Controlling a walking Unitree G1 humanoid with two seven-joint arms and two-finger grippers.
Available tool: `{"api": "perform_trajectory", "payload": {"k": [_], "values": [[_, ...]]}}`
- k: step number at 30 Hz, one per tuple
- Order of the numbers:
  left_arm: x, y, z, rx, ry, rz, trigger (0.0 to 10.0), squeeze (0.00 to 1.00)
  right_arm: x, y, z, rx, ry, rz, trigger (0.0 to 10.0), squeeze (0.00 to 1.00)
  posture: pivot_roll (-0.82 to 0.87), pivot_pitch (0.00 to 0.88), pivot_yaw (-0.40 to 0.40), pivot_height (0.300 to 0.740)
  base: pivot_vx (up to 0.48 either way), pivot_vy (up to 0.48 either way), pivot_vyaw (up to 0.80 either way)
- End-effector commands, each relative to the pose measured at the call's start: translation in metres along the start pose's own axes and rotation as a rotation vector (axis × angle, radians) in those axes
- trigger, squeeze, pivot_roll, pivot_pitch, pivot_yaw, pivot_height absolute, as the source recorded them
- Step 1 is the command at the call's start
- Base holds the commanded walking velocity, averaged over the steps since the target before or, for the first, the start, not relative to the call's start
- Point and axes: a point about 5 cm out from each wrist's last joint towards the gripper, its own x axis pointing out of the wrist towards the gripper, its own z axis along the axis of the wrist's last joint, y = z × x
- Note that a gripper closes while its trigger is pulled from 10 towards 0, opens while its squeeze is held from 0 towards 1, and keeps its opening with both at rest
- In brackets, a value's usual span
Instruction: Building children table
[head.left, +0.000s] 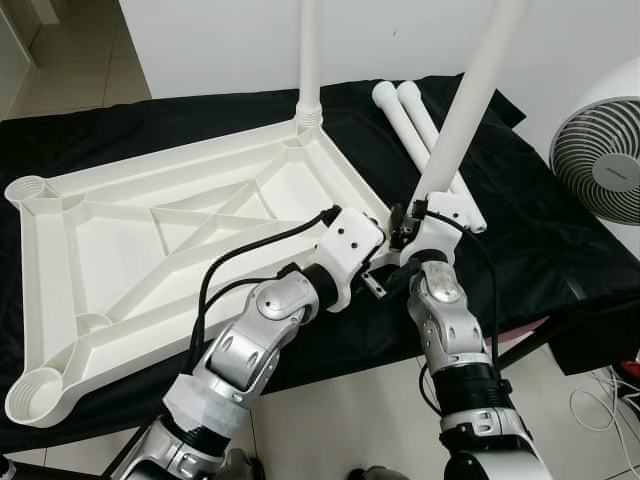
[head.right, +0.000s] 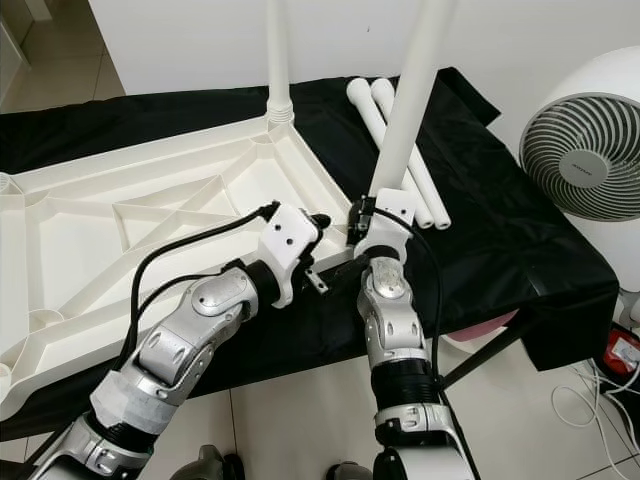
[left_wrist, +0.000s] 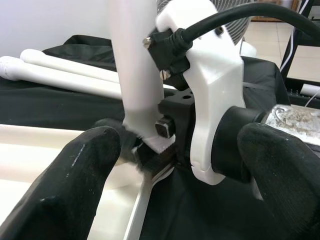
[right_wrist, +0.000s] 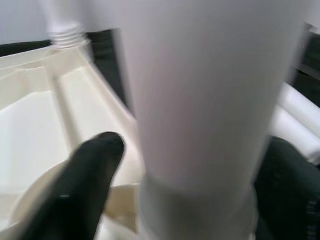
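The white children's tabletop (head.left: 150, 215) lies upside down on black cloth. One white leg (head.left: 310, 60) stands upright in its far right corner socket. My right gripper (head.left: 425, 215) is open around a second leg (head.left: 470, 100), which leans over the near right corner with its lower end at the socket. The right wrist view has this leg (right_wrist: 195, 90) between the black fingers (right_wrist: 95, 165). My left gripper (left_wrist: 185, 150) is open right beside the right one, its fingers (left_wrist: 75, 175) spread either side of the leg's base and the right wrist.
Two loose white legs (head.left: 405, 110) lie on the cloth behind the right gripper. A white fan (head.left: 605, 160) stands to the right of the table. Open leg sockets (head.left: 35, 395) sit at the tabletop's left corners. Cables lie on the floor at lower right.
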Motion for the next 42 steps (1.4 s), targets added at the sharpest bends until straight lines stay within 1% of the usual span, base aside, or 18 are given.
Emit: {"api": "perform_trajectory", "payload": {"k": [1, 5, 7, 8, 10, 11, 12, 13, 14, 15, 16, 19, 21, 32, 33, 34, 36, 42], "values": [[0.000, -0.005, -0.003, 0.007, 0.013, -0.040, 10.0, 0.00, 0.001, 0.003, 0.003, -0.023, -0.031, 0.106, 10.0, 1.00, -0.09, 0.073, 0.016, 0.740, 0.000, 0.000, 0.00], [0.001, -0.007, -0.003, 0.008, 0.011, -0.048, 10.0, 0.00, 0.001, -0.005, 0.006, -0.072, -0.048, 0.195, 10.0, 1.00, -0.09, 0.073, 0.014, 0.740, 0.000, 0.000, 0.00], [0.001, -0.007, -0.003, 0.008, 0.011, -0.048, 10.0, 0.00, 0.001, -0.005, 0.006, -0.072, -0.048, 0.195, 10.0, 1.00, -0.09, 0.073, 0.014, 0.740, 0.000, 0.000, 0.00], [0.002, -0.008, -0.002, 0.009, 0.010, -0.050, 10.0, 0.00, 0.003, -0.015, 0.005, -0.109, -0.027, 0.245, 10.0, 1.00, -0.09, 0.074, 0.013, 0.740, 0.000, 0.000, 0.00], [0.002, -0.008, -0.002, 0.009, 0.010, -0.050, 10.0, 0.00, 0.003, -0.015, 0.005, -0.109, -0.027, 0.245, 10.0, 1.00, -0.09, 0.074, 0.013, 0.740, 0.000, 0.000, 0.00], [0.002, -0.007, -0.002, 0.011, 0.010, -0.051, 10.0, 0.00, 0.004, -0.022, 0.004, -0.140, -0.012, 0.287, 10.0, 0.44, -0.09, 0.074, 0.016, 0.740, 0.000, 0.000, 0.00], [0.002, -0.007, -0.002, 0.011, 0.010, -0.051, 10.0, 0.00, 0.004, -0.022, 0.004, -0.140, -0.012, 0.287, 10.0, 0.44, -0.09, 0.074, 0.016, 0.740, 0.000, 0.000, 0.00], [0.002, -0.007, -0.002, 0.013, 0.011, -0.053, 10.0, 0.00, 0.005, -0.026, 0.003, -0.158, 0.002, 0.327, 10.0, 0.10, -0.09, 0.074, 0.016, 0.740, 0.000, 0.000, 0.00], [0.002, -0.007, -0.002, 0.014, 0.011, -0.054, 10.0, 0.00, 0.005, -0.030, 0.002, -0.176, 0.021, 0.364, 10.0, 0.00, -0.09, 0.074, 0.016, 0.740, 0.000, 0.000, 0.00], [0.002, -0.007, -0.002, 0.014, 0.011, -0.054, 10.0, 0.00, 0.005, -0.030, 0.002, -0.176, 0.021, 0.364, 10.0, 0.00, -0.09, 0.074, 0.016, 0.740, 0.000, 0.000, 0.00], [0.002, -0.007, -0.001, 0.016, 0.011, -0.056, 10.0, 0.00, 0.005, -0.033, -0.001, -0.181, 0.046, 0.433, 10.0, 0.00, -0.09, 0.073, 0.020, 0.740, 0.000, 0.000, 0.00], [0.002, -0.006, -0.001, 0.018, 0.012, -0.059, 10.0, 0.00, 0.006, -0.038, -0.004, -0.198, 0.067, 0.488, 10.0, 0.00, -0.09, 0.073, 0.025, 0.740, 0.000, 0.000, 0.00], [0.002, -0.005, 0.000, 0.022, 0.013, -0.059, 10.0, 0.00, 0.009, -0.045, -0.008, -0.227, 0.095, 0.575, 10.0, 0.00, -0.09, 0.080, 0.030, 0.740, 0.000, 0.000, 0.00], [0.002, -0.005, 0.001, 0.022, 0.010, -0.061, 10.0, 0.00, 0.019, -0.048, 0.000, -0.268, 0.079, 0.659, 10.0, 0.00, -0.08, 0.081, 0.034, 0.740, 0.000, 0.000, 0.00], [0.002, -0.005, 0.001, 0.023, 0.009, -0.061, 10.0, 0.00, 0.020, -0.047, 0.001, -0.277, 0.077, 0.671, 9.2, 0.00, -0.08, 0.079, 0.034, 0.740, 0.000, 0.000, 0.00], [0.003, -0.005, 0.002, 0.024, 0.010, -0.062, 10.0, 0.00, 0.021, -0.046, 0.001, -0.280, 0.077, 0.685, 4.6, 0.00, -0.08, 0.079, 0.034, 0.740, 0.000, 0.000, 0.00], [0.003, -0.005, 0.002, 0.023, 0.010, -0.062, 10.0, 0.00, 0.021, -0.046, 0.001, -0.295, 0.079, 0.716, 0.0, 0.00, -0.08, 0.081, 0.033, 0.740, 0.000, 0.000, 0.00], [0.003, -0.005, 0.002, 0.021, 0.010, -0.062, 10.0, 0.00, 0.022, -0.049, -0.001, -0.305, 0.087, 0.735, 0.0, 0.00, -0.08, 0.084, 0.029, 0.740, 0.000, 0.000, 0.00]]}}
